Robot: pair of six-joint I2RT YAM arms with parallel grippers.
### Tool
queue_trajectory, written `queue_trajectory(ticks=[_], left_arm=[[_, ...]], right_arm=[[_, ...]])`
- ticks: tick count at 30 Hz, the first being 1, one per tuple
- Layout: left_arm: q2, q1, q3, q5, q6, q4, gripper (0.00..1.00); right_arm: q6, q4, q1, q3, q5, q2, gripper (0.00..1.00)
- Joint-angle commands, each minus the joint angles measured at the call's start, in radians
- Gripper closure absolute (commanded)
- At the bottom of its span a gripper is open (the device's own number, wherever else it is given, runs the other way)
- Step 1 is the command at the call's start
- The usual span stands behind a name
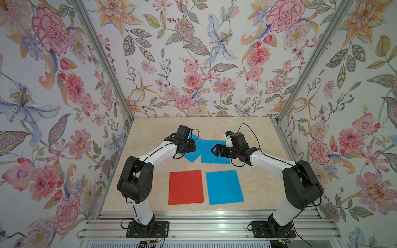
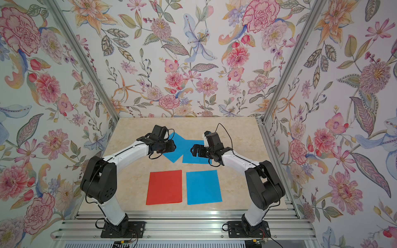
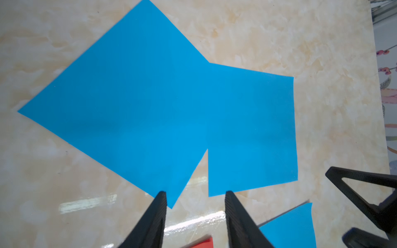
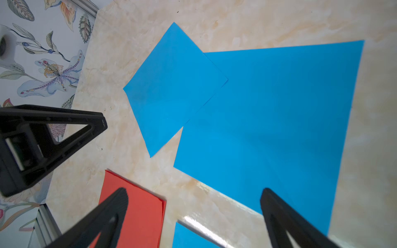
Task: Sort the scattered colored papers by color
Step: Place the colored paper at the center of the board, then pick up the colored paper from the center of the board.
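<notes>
four patches of coloured paper in sight on the pale marble-look table top (image 1: 262, 182), all lying flat.

closest to the front edge, side by side with a thin strip of table between: a red-orange paper sheet (image 1: 186, 187) on the left, a front sky-blue paper sheet (image 1: 224, 186) on the right. both nearly square, with sides running straight along the table's sides, and looking a little longer from front to back than across in both top views. more than one thin edge at the red one's side in the right wrist view, like a small pile; how many, hard to tell.

further back, in the middle, two more blue ones, overlapping at a corner. on the left, a diamond-turned sky-blue paper sheet (image 3: 120, 96): one corner pointing at the flowery back wall (image 1: 193, 64), the opposite corner pointing at the front edge. on the right, a straight-lying sky-blue paper sheet (image 3: 251, 128): sides almost in line with the table, only a tiny bit turned. which of the two on top: hard to tell.

left claw (image 3: 195, 194): over the near corner of the diamond-turned one, black fingers (image 3: 156, 214) partly apart with a clear gap, nothing pinched between. not touching the paper.

right claw (image 4: 194, 191): up above the straight-lying one, fingers spread wide, nothing held, tips facing across toward the left claw.
</notes>
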Motion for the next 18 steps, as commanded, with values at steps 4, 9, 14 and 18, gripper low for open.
queue_trajectory(ticks=[4, 9, 14, 18], left_arm=[[0.111, 0.092, 0.063, 0.029, 0.038, -0.031, 0.76], [0.134, 0.152, 0.063, 0.001, 0.046, -0.034, 0.77], [0.157, 0.205, 0.070, -0.015, 0.057, -0.037, 0.75], [0.178, 0.232, 0.083, -0.024, 0.067, -0.039, 0.74]], right_arm=[[0.012, 0.055, 0.039, 0.213, -0.150, 0.233, 0.00], [0.046, 0.081, 0.050, 0.341, -0.197, 0.380, 0.00], [0.063, 0.093, 0.060, 0.445, -0.226, 0.482, 0.00], [0.077, 0.098, 0.063, 0.500, -0.234, 0.534, 0.00]])
